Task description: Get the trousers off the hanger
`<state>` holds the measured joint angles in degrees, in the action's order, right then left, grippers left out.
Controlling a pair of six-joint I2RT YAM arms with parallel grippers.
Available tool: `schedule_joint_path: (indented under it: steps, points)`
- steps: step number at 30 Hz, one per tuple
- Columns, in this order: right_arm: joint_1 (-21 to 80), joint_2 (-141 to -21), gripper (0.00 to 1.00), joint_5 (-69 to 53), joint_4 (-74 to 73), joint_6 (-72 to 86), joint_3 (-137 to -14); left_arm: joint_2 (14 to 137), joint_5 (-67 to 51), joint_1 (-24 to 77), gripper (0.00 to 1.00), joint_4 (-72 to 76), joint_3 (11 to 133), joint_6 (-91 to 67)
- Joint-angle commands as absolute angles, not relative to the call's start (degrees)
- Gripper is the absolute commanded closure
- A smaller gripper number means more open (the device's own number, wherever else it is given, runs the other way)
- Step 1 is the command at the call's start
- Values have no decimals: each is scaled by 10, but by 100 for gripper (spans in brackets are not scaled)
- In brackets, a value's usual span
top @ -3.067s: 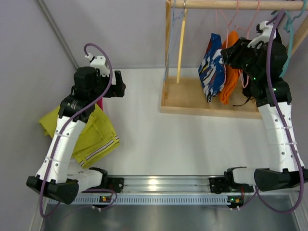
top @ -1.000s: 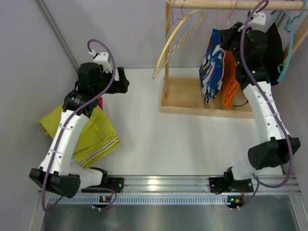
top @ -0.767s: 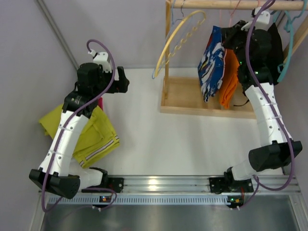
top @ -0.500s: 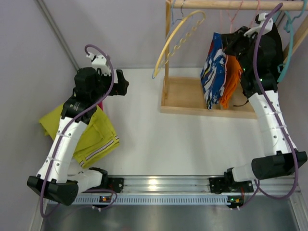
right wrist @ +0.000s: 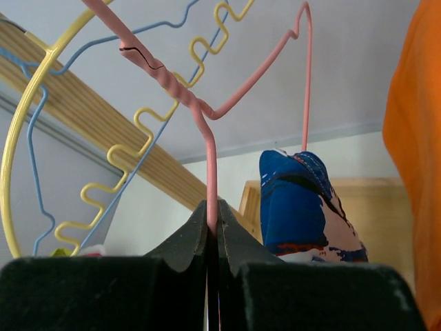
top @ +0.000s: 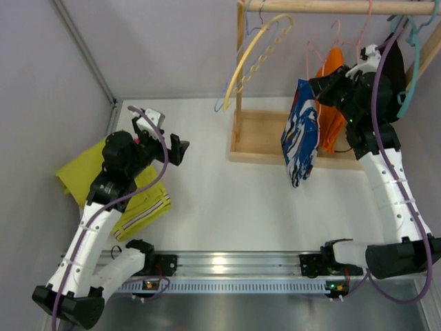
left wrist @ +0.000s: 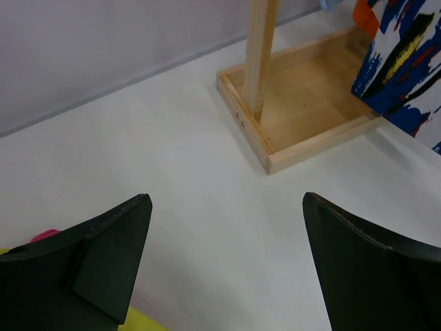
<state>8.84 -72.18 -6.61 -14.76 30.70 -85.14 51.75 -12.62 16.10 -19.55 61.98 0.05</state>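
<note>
The blue and white patterned trousers hang folded over a pink wire hanger. They are held out in front of the wooden rack, over the table. My right gripper is shut on the hanger's side wire, which shows in the right wrist view with the trousers draped behind it. My left gripper is open and empty over the table's left side. In the left wrist view it faces the rack base and the trousers' lower edge.
The wooden rack has a base tray and a top rail. On it hang an orange garment, an empty yellow hanger, a blue hanger and a teal hanger. Yellow trousers lie at the table's left.
My right gripper has pulled the pink hanger and blue trousers away from the orange garment, forward and down, out in front of the rack. My left arm has moved slightly back and right.
</note>
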Motion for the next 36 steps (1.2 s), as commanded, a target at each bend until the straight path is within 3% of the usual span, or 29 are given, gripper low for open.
schedule_joint_path:
  steps: [1, 10, 13, 25, 36]
  points:
    - [91, -664, 100, -81, -78, 352, -865, 477, -163, 181, 3, -134, 564, 82]
    - [91, -622, 100, -91, -119, 426, -844, 449, -130, 309, 4, -106, 492, 175]
    - [91, -612, 100, -74, -137, 443, -837, 474, -97, 422, 4, -66, 479, 165]
    - [92, -605, 100, -55, -180, 466, -870, 665, 112, 698, 4, 176, 505, 123]
    - [94, -604, 100, -40, -195, 484, -874, 835, 169, 725, 19, 268, 590, 27]
